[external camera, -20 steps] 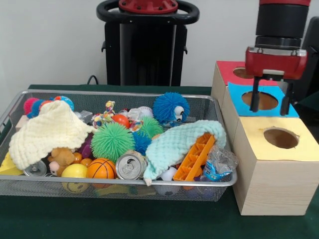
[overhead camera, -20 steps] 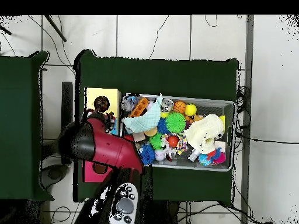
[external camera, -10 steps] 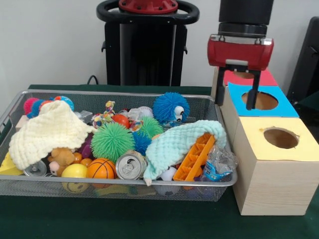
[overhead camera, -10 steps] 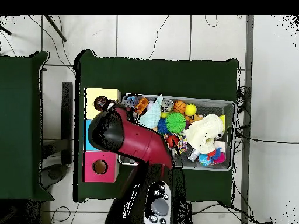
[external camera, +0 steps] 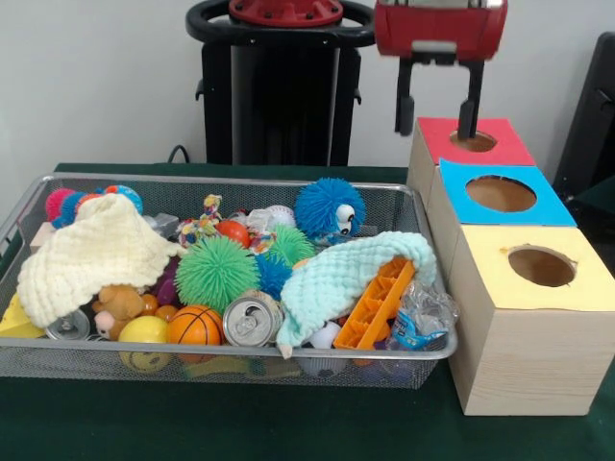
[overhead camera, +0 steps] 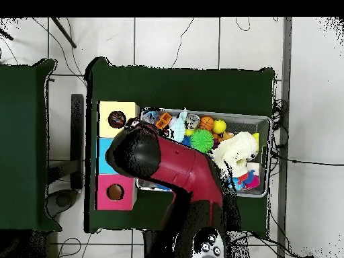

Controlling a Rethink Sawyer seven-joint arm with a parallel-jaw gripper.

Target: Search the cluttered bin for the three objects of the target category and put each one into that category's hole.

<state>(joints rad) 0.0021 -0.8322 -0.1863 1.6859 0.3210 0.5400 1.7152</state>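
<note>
Wire-mesh bin (external camera: 19, 223) fills the left, heaped with balls, cans and two cloths: a cream cloth (external camera: 91, 252) hides toys at left, a mint cloth (external camera: 341, 274) drapes an orange block (external camera: 378, 303). Which category is wanted I cannot tell. Farther right, the gripper (external camera: 436, 113) hangs high, fingers spread and empty, just left of the red-topped box (external camera: 500, 139), rising away from the boxes.

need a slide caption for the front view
Open, empty gripper raised near the red-topped box, beside a mesh bin of cluttered toys.
</note>
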